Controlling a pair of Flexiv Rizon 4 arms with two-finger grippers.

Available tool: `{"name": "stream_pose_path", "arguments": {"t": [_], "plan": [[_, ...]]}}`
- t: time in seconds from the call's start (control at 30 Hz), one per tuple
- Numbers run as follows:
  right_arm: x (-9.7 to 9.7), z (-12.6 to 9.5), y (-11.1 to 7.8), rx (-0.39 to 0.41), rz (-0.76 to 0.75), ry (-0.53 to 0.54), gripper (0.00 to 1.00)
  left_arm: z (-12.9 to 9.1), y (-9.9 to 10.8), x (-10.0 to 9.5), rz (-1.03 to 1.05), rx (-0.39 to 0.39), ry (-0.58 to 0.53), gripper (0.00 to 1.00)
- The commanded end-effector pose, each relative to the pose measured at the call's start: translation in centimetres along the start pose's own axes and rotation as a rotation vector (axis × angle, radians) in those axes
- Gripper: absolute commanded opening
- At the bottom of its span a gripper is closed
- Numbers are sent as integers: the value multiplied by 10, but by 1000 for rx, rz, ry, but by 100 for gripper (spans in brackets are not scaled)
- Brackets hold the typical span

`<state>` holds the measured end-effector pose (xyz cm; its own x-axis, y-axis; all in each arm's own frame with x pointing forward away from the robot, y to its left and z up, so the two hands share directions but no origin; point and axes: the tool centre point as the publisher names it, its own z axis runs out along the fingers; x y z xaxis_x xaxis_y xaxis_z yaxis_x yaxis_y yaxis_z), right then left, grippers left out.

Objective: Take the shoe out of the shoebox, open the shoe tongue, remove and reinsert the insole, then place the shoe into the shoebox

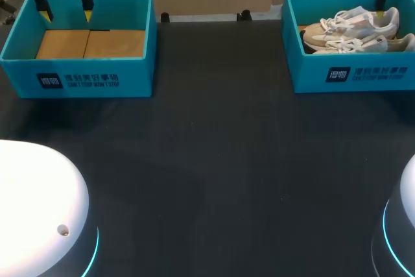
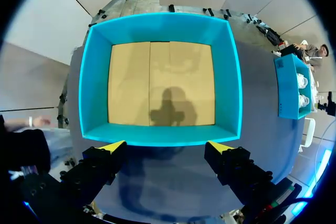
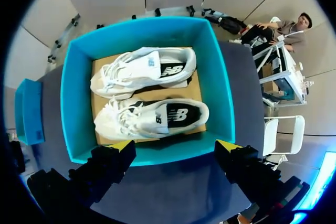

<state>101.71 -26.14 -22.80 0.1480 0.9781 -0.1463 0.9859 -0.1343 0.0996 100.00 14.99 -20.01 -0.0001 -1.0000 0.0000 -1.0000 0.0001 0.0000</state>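
Observation:
Two white-and-beige shoes [image 1: 353, 30] lie side by side in the blue shoebox [image 1: 350, 72] at the table's back right. In the right wrist view the nearer shoe [image 3: 149, 119] and the farther shoe [image 3: 142, 71] rest on the box's cardboard floor, inside its blue wall [image 3: 76, 98]. My right gripper [image 3: 176, 147] hangs open above the box's near wall, nothing between its fingers. At the back left, my left gripper [image 1: 65, 6] is open over a second blue box [image 1: 78, 79] holding no shoes; in its wrist view the gripper [image 2: 167, 147] hovers over that box's near wall [image 2: 157, 136].
The left box [image 2: 89, 93] shows only a bare cardboard floor. Dark tabletop [image 1: 214, 160] stretches between and in front of both boxes. The white arm bases [image 1: 39, 212] sit at the front corners.

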Motion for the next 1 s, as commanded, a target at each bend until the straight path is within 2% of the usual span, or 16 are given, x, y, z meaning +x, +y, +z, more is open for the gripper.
{"name": "stream_pose_path", "arguments": {"t": [0.03,0.37,0.73,1.0], "plan": [[-8,15,3,-20,4,5,100,0,0,0,0,0,0,100],[-30,45,17,-60,12,-24,100,0,0,0,0,0,0,100],[-38,76,26,-68,-40,-50,100,0,0,0,0,0,0,100],[-44,91,22,-60,-61,-54,100,0,0,0,0,0,0,100]]}}
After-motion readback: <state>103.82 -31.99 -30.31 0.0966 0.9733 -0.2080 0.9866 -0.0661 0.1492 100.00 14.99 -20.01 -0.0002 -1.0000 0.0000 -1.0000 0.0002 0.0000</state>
